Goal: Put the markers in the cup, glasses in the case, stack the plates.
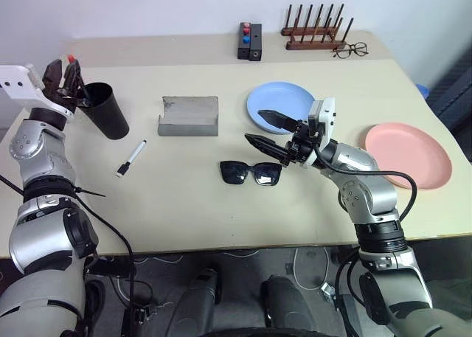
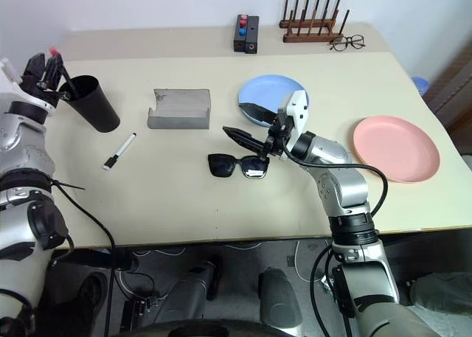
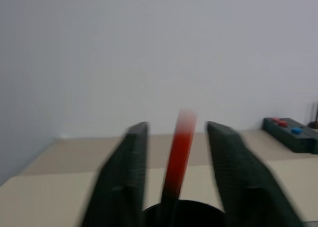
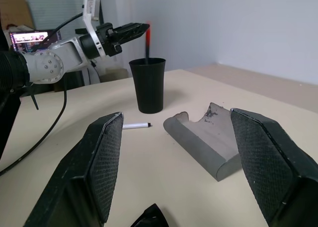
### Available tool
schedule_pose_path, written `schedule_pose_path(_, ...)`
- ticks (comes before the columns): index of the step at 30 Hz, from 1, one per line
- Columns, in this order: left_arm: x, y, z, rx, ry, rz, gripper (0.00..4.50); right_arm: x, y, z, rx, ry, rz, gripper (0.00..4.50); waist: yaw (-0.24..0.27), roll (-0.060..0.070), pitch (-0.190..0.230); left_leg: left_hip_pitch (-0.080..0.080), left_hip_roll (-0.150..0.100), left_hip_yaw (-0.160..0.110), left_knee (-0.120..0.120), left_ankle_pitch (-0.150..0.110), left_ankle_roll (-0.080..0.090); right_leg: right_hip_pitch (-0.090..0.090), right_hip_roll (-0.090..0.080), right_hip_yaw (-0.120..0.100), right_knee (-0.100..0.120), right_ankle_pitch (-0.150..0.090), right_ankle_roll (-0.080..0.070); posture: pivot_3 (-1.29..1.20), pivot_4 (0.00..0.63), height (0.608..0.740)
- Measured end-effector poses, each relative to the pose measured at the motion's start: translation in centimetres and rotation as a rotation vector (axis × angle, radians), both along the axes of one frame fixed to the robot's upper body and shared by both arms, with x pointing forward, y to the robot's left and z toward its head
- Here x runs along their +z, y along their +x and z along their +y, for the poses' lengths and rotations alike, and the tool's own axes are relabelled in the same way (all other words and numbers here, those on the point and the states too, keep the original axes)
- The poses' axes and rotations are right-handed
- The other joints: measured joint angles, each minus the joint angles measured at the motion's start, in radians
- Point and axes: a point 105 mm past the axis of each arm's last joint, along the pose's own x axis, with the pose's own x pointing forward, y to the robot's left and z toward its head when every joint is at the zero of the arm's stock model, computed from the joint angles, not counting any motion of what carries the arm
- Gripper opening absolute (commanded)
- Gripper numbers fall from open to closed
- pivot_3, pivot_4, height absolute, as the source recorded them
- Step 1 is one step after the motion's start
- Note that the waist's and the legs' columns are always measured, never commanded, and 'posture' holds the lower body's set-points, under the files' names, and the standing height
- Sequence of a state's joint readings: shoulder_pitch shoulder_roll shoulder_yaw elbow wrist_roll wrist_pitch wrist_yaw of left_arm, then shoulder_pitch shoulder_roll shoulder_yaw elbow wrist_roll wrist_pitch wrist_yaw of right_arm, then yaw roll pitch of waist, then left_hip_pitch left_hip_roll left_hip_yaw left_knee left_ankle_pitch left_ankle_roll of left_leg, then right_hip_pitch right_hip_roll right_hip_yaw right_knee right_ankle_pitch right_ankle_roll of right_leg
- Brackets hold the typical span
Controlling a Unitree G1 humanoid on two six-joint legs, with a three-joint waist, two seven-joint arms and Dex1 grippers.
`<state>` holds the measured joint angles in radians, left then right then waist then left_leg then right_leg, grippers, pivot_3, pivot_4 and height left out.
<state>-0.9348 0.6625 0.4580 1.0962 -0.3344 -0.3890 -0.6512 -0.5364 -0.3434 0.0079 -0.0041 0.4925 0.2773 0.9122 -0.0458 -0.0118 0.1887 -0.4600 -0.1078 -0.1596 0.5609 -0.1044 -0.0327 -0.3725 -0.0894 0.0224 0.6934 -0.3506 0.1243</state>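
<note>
My left gripper (image 1: 63,75) hovers over the rim of the black cup (image 1: 103,110), open. A red-capped marker (image 3: 180,152) stands blurred between its fingers, touching neither, its lower end inside the cup. The white marker with a black cap (image 1: 130,158) lies on the table beside the cup. The grey case (image 1: 189,116) lies open at mid-table. Black sunglasses (image 1: 250,172) lie near the front, with my right gripper (image 1: 257,126) open just above and behind them. The light blue plate (image 1: 273,97) sits behind that gripper, and the pink plate (image 1: 408,154) is at the far right.
At the back of the table stand a black block with red and blue tops (image 1: 250,40) and a wooden peg rack (image 1: 316,29). Wire-rimmed eyeglasses (image 1: 351,50) lie next to the rack.
</note>
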Motion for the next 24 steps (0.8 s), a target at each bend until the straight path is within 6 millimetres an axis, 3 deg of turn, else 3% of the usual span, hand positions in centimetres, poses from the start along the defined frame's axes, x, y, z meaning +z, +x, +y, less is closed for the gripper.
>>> schedule_pose_path(2, 0.1, -0.1, 0.0, 0.003, 0.002, -0.009, 4.33, 0.0, 0.0, 0.1, 0.003, -0.002, 0.001, 3.48, 0.0, 0.0, 0.0, 0.0, 0.0, 0.0, 0.0, 0.0, 0.0, 0.0, 0.0, 0.0, 0.0, 0.0, 0.0, 0.0, 0.15, 0.738)
schedule_pose_path(3, 0.2, -0.1, 0.0, 0.004, 0.002, -0.012, 4.47, -0.1, 0.0, 0.1, 0.005, -0.003, 0.002, 3.48, 0.0, 0.0, 0.0, 0.0, 0.0, 0.0, 0.0, 0.0, 0.0, 0.0, 0.0, 0.0, 0.0, 0.0, 0.0, 0.0, 0.15, 0.738)
schedule_pose_path(7, 1.0, 0.0, -0.5, -0.014, 0.02, -0.013, 4.47, -0.1, -0.1, 0.2, 0.007, -0.008, 0.001, 3.48, 0.001, 0.0, 0.0, 0.0, 0.0, 0.0, 0.0, 0.0, 0.0, 0.0, 0.0, 0.0, 0.001, 0.0, 0.0, 0.0, 0.15, 0.738)
schedule_pose_path(11, 1.4, 0.2, -2.4, -0.099, 0.107, 0.1, 4.47, -0.3, -0.1, 0.5, 0.018, -0.021, 0.003, 3.48, -0.002, 0.0, 0.0, 0.0, 0.0, 0.0, 0.0, 0.0, 0.0, -0.001, 0.0, 0.001, 0.002, 0.0, 0.0, 0.0, 0.15, 0.738)
schedule_pose_path(17, 1.5, -2.5, -4.4, -0.174, 0.231, 0.354, 4.47, -0.5, -0.1, 0.5, 0.014, -0.024, 0.008, 3.48, -0.022, 0.0, 0.0, 0.0, 0.001, -0.001, -0.001, 0.001, -0.001, -0.002, 0.002, 0.002, 0.004, 0.0, -0.001, 0.0, 0.15, 0.738)
schedule_pose_path(21, 3.7, -4.0, -6.3, -0.219, 0.212, 0.36, 4.47, -0.6, -0.2, 0.8, 0.024, -0.015, 0.008, 3.48, -0.018, 0.0, 0.0, 0.001, 0.001, -0.001, 0.0, 0.001, -0.002, -0.001, 0.002, 0.002, 0.004, 0.0, -0.001, 0.0, 0.15, 0.738)
schedule_pose_path(24, 3.9, -4.4, -7.1, -0.235, 0.208, 0.386, 4.47, -0.5, -0.1, 1.0, 0.027, -0.009, 0.003, 3.48, -0.015, 0.0, 0.0, 0.001, 0.001, -0.001, 0.0, 0.001, -0.002, -0.001, 0.002, 0.002, 0.004, 0.0, -0.001, 0.0, 0.15, 0.738)
